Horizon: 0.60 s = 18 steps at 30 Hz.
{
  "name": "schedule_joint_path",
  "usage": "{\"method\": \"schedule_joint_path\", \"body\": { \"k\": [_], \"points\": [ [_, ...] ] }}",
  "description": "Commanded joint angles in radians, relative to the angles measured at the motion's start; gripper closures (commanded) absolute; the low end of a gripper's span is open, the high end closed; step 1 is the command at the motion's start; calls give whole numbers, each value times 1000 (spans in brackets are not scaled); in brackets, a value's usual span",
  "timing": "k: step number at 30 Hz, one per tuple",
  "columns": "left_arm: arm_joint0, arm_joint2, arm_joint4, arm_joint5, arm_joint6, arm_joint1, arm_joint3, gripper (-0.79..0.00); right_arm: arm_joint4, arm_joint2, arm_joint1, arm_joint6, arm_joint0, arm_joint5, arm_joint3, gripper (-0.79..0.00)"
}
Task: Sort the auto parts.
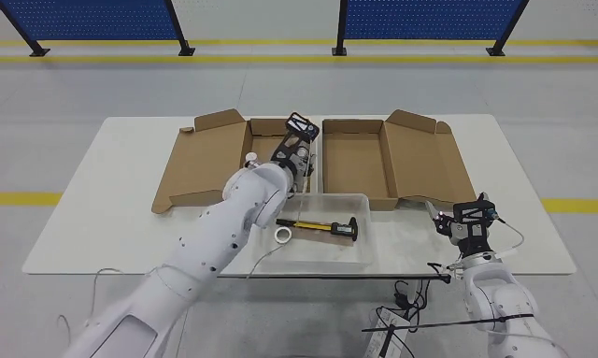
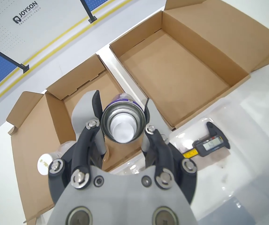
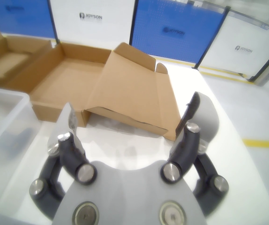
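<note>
The silver metal spray can with the purple label (image 2: pixel 122 122) is held by the left gripper (image 2: pixel 122 107) above the open brown cardboard box on the left (image 2: pixel 78 83), near the wall that faces the second, wider brown cardboard box (image 2: pixel 183 76). The step in hand is judged to be the placing of the can into the left box. To do it well, the can should be lowered well inside the walls and clear of the small white cylinder (image 2: pixel 45 162) seen at the box's edge. It should be released only when it rests on the floor, because a round can may roll.

The fingers (image 2: pixel 96 105) are closed on the can, one on each side. Which end of the can faces the camera cannot be told surely. The right gripper (image 3: pixel 131 108) is set over the white table (image 3: pixel 230 165) beside the wider box's flap, with its fingers spread wide and nothing held.
</note>
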Motion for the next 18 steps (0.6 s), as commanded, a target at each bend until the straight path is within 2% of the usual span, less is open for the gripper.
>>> {"method": "schedule_joint_path", "body": {
  "k": [1,8,18],
  "points": [
    [-16,10,-8,9,11,-10,32,0,0,0,0,0,0,0,0,-785],
    [-49,34,-1,51,59,-40,113,0,0,0,0,0,0,0,0,-785],
    [-57,29,-39,111,92,-73,183,0,0,0,0,0,0,0,0,-785]
  ]
}}
